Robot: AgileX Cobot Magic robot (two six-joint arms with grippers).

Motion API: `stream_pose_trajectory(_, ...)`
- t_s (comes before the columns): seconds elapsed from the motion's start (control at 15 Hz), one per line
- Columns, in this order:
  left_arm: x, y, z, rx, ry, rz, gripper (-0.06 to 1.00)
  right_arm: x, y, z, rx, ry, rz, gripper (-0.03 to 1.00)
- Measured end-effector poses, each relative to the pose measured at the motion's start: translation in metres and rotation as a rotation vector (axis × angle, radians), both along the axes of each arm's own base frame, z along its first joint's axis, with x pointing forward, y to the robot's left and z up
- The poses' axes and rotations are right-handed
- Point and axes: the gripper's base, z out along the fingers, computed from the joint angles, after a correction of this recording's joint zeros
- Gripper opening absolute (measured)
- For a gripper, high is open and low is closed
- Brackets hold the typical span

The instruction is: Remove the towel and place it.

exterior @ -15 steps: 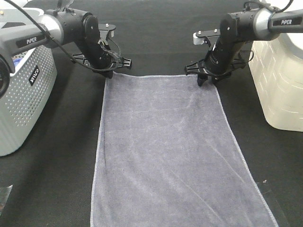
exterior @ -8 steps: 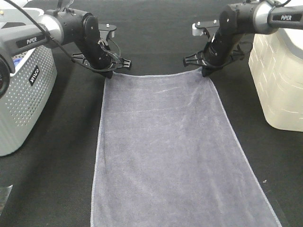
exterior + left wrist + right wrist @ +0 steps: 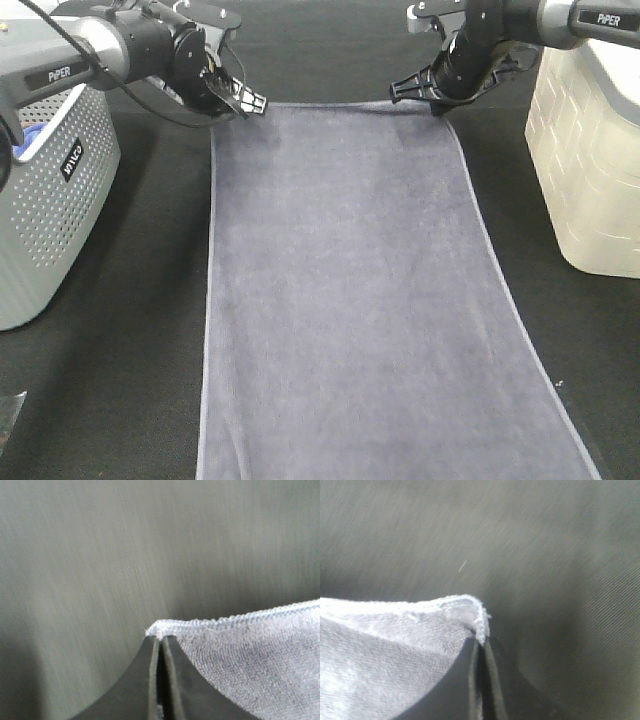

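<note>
**Two pinched corners, and a long towel trailing toward the near edge**

The slate-grey rectangular microfibre towel (image 3: pixel 340 290) is lifted at its far end, the rest trailing on the black cloth-covered table (image 3: pixel 120 380). Its long axis runs from the far side, where both arms work, down to the near edge of the high view and past it. The short far hem stretches almost straight between the two tools.

The left gripper (image 3: pixel 250 103) sits at the far left corner. The left wrist view shows its jaws pressed together, with the stitched corner caught at their very tip. The right gripper (image 3: pixel 432 100) sits at the far right corner, closed in the same way; the right wrist view shows the hem curling up out of the narrow slit between its jaws. Each bite looks shallow, taking little more than the hem.

Neither arm is nearer, since each holds its own corner and the whole cloth lies to the near side of both. The next move probably depends on the two corners travelling together, so the hem stays level and the length follows. A grey perforated plastic basket (image 3: pixel 50 220) stands left of the towel, and a cream woven-pattern basket (image 3: pixel 590 170) stands right of it.
</note>
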Motion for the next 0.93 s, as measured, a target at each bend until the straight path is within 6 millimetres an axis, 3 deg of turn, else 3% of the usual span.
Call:
stream_pose_trajectory(0.27, 0.013, 0.006, 0.01, -0.046, -0.183, -0.046, 0.0, 0.012, -0.001, 0.01, 0.026, -0.166, 0.03, 0.0)
stream_pose_trajectory(0.53, 0.023, 0.008, -0.003, -0.101, -0.307, -0.109, 0.0, 0.026, -0.014, 0.015, 0.086, -0.316, 0.026, 0.0)
stream_pose_trajectory(0.93, 0.028, 0.002, -0.028, -0.115, -0.446, -0.23, 0.0, 0.036, -0.009, -0.047, 0.115, -0.356, 0.07, 0.0)
